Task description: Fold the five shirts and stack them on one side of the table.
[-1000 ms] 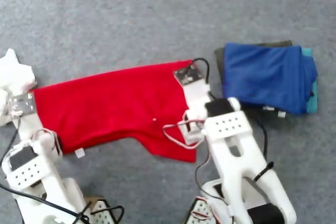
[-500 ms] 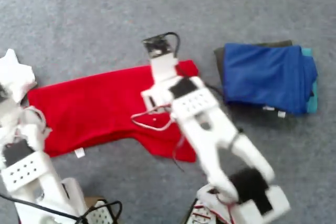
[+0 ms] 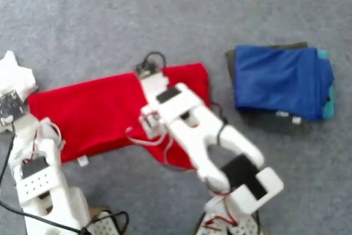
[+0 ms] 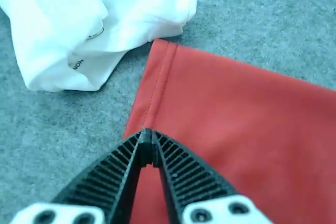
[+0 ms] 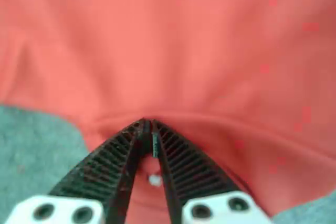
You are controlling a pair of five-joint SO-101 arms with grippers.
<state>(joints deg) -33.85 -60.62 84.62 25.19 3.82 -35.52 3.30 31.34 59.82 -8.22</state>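
A red shirt [image 3: 88, 108] lies spread across the middle-left of the grey table [image 3: 165, 20]. My right gripper [image 3: 147, 72] is over its near half near the middle. In the right wrist view the right gripper [image 5: 147, 124] is shut, with a ridge of red shirt [image 5: 168, 35] puckered at its tips. At the shirt's left end, my left gripper [image 3: 19, 111] is shut on the hem. In the left wrist view the left gripper [image 4: 147, 135] has its tips at the stitched edge of the red shirt [image 4: 236, 129]. A crumpled white shirt [image 3: 14, 78] [image 4: 94, 19] lies just beyond.
A stack of folded shirts sits at the right, with a blue shirt [image 3: 280, 81] on top of dark grey [image 3: 231, 61] and teal [image 3: 328, 105] ones. Bare table stretches along the far side and the front right.
My right gripper left the red shirt's right corner, swung left over the shirt, and now sits on the shirt near the middle. The left gripper and the shirt's left edge shifted slightly left.
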